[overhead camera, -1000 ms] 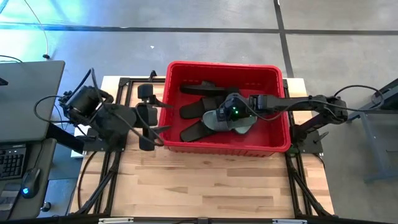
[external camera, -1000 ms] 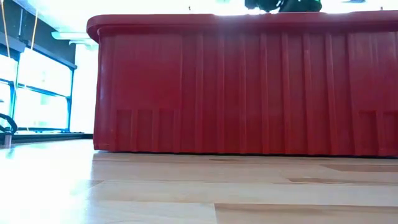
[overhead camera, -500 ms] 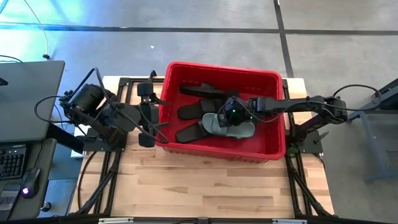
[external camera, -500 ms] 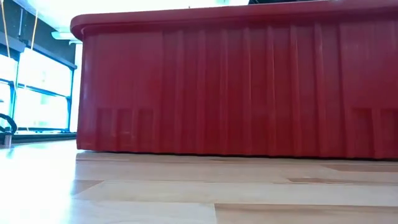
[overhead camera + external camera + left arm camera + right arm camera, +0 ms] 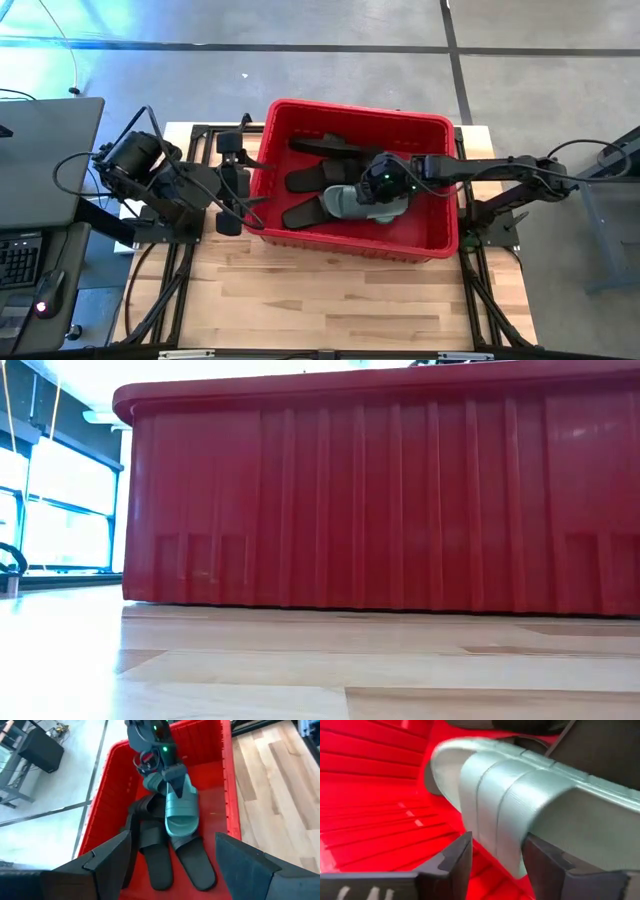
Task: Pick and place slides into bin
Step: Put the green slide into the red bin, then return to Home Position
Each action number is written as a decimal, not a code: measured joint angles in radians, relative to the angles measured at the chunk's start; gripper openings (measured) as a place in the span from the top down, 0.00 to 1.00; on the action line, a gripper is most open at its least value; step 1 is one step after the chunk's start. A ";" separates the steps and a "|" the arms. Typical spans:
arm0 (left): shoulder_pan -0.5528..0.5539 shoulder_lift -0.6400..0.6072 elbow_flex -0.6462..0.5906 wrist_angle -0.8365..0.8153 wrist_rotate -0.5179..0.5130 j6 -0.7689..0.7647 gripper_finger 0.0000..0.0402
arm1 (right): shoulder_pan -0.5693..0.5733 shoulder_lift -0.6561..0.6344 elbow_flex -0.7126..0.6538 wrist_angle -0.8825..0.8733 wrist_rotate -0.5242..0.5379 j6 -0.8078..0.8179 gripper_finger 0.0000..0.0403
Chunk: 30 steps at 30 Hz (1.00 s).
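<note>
Bin (image 5: 262,195) of bright red plastic is seen at the far edge of the wooden worktop (image 5: 330,300), with the right gripper (image 5: 381,187) lowered inside it near the middle. A sage-green slide (image 5: 362,202) lies there: in the right wrist view its wide strap (image 5: 520,805) is seen at the two dark fingers (image 5: 455,865), which stand well apart. The sole appears to lie on or just above the black slides (image 5: 320,178) already heaped toward the bin's left wall; whether it rests on them cannot be told. Only one green slide can be made out; a second may be hidden under the arm.

The left gripper (image 5: 234,185) is parked just outside the bin's left wall, its fingers (image 5: 107,857) spread wide with nothing between them.

Trouble is judged most likely at withdrawal. If the strap is snagged on a finger as the right claw is raised, the slide could be dragged back up and tipped over the rim. The bin itself might also be nudged along the worktop should the wrist be knocked against its wall or the heap during withdrawal.
</note>
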<state>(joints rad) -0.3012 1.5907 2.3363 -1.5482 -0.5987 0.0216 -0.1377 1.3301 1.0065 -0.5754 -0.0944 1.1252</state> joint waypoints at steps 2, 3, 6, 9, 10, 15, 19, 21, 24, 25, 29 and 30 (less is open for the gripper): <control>0.000 -0.003 0.000 -0.001 0.008 0.001 0.32 | 0.011 -0.023 0.000 -0.024 0.025 0.001 0.61; 0.000 -0.006 0.000 -0.004 0.011 0.003 0.33 | 0.016 -0.033 0.001 -0.042 0.036 0.006 0.61; 0.000 -0.013 0.000 -0.005 0.014 0.024 0.33 | 0.027 -0.048 0.001 -0.120 0.033 0.042 0.61; 0.000 -0.023 0.000 -0.007 0.015 0.037 0.33 | 0.043 -0.054 0.001 -0.200 0.015 0.045 0.61; 0.000 -0.026 0.000 -0.010 0.013 0.038 0.33 | 0.051 -0.056 0.001 -0.221 0.015 0.045 0.61; 0.000 -0.064 0.000 -0.024 0.004 0.106 0.33 | 0.092 -0.081 0.004 -0.189 -0.019 0.052 0.63; 0.000 -0.090 0.000 -0.024 0.013 0.318 0.33 | 0.132 -0.111 0.058 -0.146 0.024 0.035 0.65; 0.000 -0.101 0.000 -0.024 0.015 0.367 0.33 | 0.156 -0.126 0.111 -0.133 0.071 -0.026 0.65; 0.000 -0.121 0.000 -0.024 0.007 0.343 0.33 | 0.190 -0.136 0.215 -0.136 0.149 -0.151 0.65; 0.000 -0.125 0.000 -0.023 0.003 0.319 0.33 | 0.200 -0.139 0.249 -0.135 0.173 -0.201 0.65; 0.000 -0.148 0.000 -0.023 -0.004 0.223 0.33 | 0.228 -0.141 0.390 -0.152 0.173 -0.377 0.65; 0.000 -0.158 0.000 -0.023 -0.006 0.205 0.33 | 0.236 -0.141 0.422 -0.160 0.163 -0.410 0.65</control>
<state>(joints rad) -0.3012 1.4331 2.3363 -1.5714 -0.6046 0.2269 0.0985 1.1889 1.4284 -0.7349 0.0691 0.7156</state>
